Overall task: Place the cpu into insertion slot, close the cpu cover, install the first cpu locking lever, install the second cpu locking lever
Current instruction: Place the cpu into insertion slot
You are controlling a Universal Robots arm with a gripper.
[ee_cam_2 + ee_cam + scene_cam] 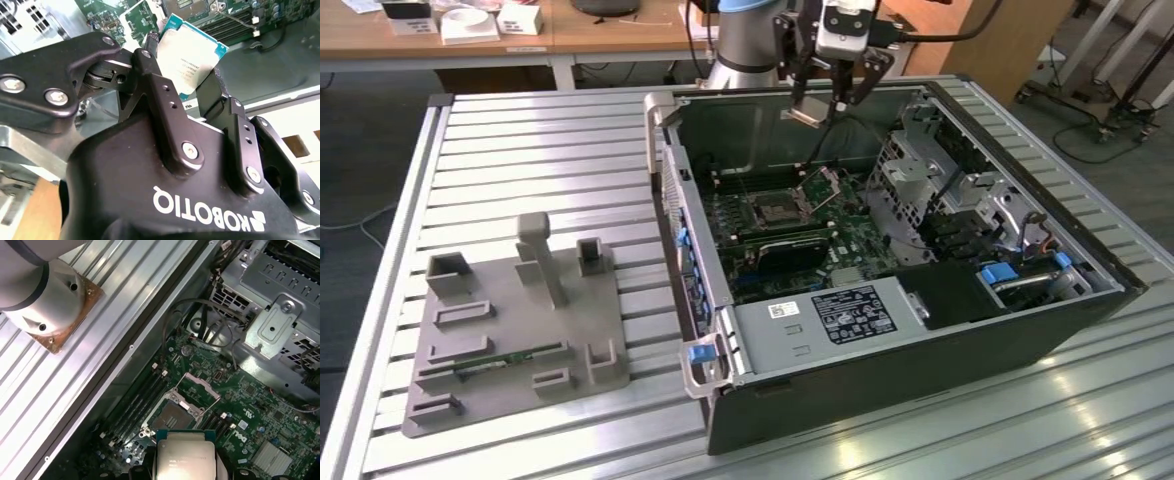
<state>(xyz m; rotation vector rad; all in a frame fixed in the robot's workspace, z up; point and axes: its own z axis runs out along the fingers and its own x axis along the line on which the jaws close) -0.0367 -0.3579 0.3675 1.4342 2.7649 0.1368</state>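
- Gripper (184, 67): matt black, jointed links with bright round screw heads; fingers (167, 107) narrowed onto two opposite edges of the cpu (192, 47).
- Cpu: thin flat square, dull silver-grey metal top over a teal-green rim; hangs tilted above the rear of the open case (854, 385) in the exterior view, well apart from the board below.
- Insertion slot (172, 417): small square socket with dark centre and silvery rim, set in the green motherboard (250, 410); lies uncovered, dark centre exposed.
- Cpu cover (202, 387): thin silvery frame with a large square window, hinged along one edge of the socket, swung up and back.
- Memory slots (135, 407): long, black, parallel; run just beside the socket.
- Drive cage (270, 305): perforated grey sheet steel, near the socket on one side; loose black cables (200, 325) curve between cage and cover.
- Case: dark tower on its side, panel off; sheet-metal walls ring the board, open room straight above the socket.
- Table (520, 150): ribbed aluminium slats; grey moulded fixture (520, 320) at the exterior view's left, well apart from the case.
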